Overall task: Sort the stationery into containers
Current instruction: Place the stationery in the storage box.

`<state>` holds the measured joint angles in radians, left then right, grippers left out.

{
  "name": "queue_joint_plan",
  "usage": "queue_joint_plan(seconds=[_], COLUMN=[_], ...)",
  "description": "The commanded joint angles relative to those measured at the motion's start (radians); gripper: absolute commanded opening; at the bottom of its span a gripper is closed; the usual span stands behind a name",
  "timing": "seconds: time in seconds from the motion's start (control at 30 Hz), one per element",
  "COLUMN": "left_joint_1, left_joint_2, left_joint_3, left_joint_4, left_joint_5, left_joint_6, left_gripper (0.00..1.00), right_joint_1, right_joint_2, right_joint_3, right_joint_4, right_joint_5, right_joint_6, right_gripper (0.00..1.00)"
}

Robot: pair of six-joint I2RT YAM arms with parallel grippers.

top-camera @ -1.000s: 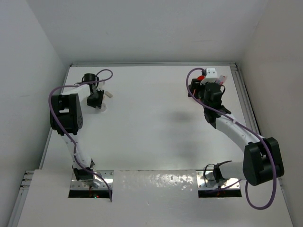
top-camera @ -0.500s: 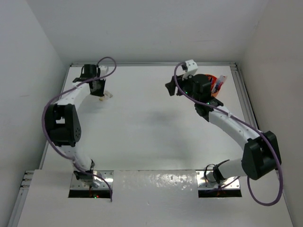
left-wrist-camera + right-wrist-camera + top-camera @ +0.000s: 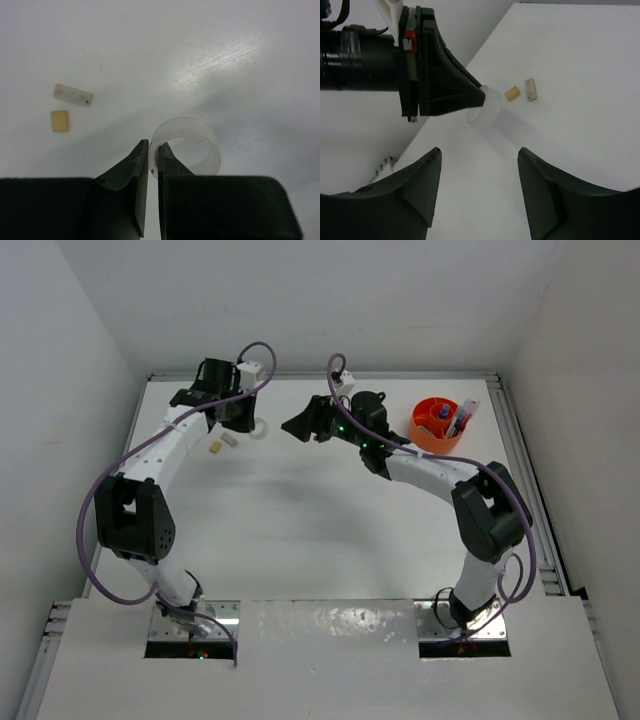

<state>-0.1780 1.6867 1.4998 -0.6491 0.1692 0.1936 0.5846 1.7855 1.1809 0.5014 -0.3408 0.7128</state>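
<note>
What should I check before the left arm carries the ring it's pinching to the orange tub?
1. Left gripper shut on the translucent ring at its wall: ok.
2. Ring lifted off the table: ok.
3. Right gripper open and empty: ok.
4. Way to the orange tub free: not ok, the right arm lies between.
5. Beige block and whitish piece apart from the ring: ok.
6. Free compartment in the tub: cannot tell.
</note>
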Motion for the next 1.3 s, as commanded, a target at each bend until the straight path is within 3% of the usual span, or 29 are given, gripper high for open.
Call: queue_joint_plan(seconds=[0.0, 0.37, 0.67, 0.8, 0.9, 0.97, 1.0, 1.1, 1.2, 1.27], left_joint_1=[-0.043, -0.086, -0.089, -0.089, -0.092, -0.095, -0.095, -0.094, -0.094, -0.094], left_joint_2=[-0.012, 0.002, 0.004, 0.004, 0.002, 0.001, 0.002, 0.002, 0.002, 0.002], left_joint_3=[0.045, 0.063, 0.071, 0.073, 0.073, 0.071, 0.073, 0.071, 0.071, 0.066], left_joint_4=[-0.023, 0.011, 0.016, 0.017, 0.014, 0.016, 0.016, 0.016, 0.017, 0.016], left_joint_5=[0.019, 0.020, 0.023, 0.024, 0.026, 0.024, 0.024, 0.024, 0.024, 0.019], left_joint_6=[-0.033, -0.059, -0.071, -0.077, -0.079, -0.079, -0.079, -0.082, -0.082, -0.082], left_gripper=[0.00, 0.00, 0.00, 0.00, 0.00, 0.00, 0.00, 0.00, 0.00, 0.36], right_joint_1=[0.008, 0.037, 0.043, 0.043, 0.044, 0.043, 0.044, 0.044, 0.043, 0.035], right_joint_2=[0.023, 0.173, 0.204, 0.213, 0.222, 0.221, 0.219, 0.204, 0.174, 0.126], right_joint_3=[0.052, 0.174, 0.175, 0.175, 0.180, 0.174, 0.169, 0.154, 0.129, 0.111], right_joint_4=[0.143, 0.080, 0.072, 0.078, 0.075, 0.092, 0.107, 0.117, 0.115, 0.091], right_joint_5=[-0.026, -0.020, -0.021, -0.021, -0.023, -0.023, -0.021, -0.009, 0.000, -0.003], right_joint_6=[0.157, 0.195, 0.203, 0.212, 0.212, 0.215, 0.218, 0.211, 0.166, 0.111], right_gripper=[0.61, 0.55, 0.52, 0.43, 0.45, 0.33, 0.19, 0.04, 0.00, 0.00])
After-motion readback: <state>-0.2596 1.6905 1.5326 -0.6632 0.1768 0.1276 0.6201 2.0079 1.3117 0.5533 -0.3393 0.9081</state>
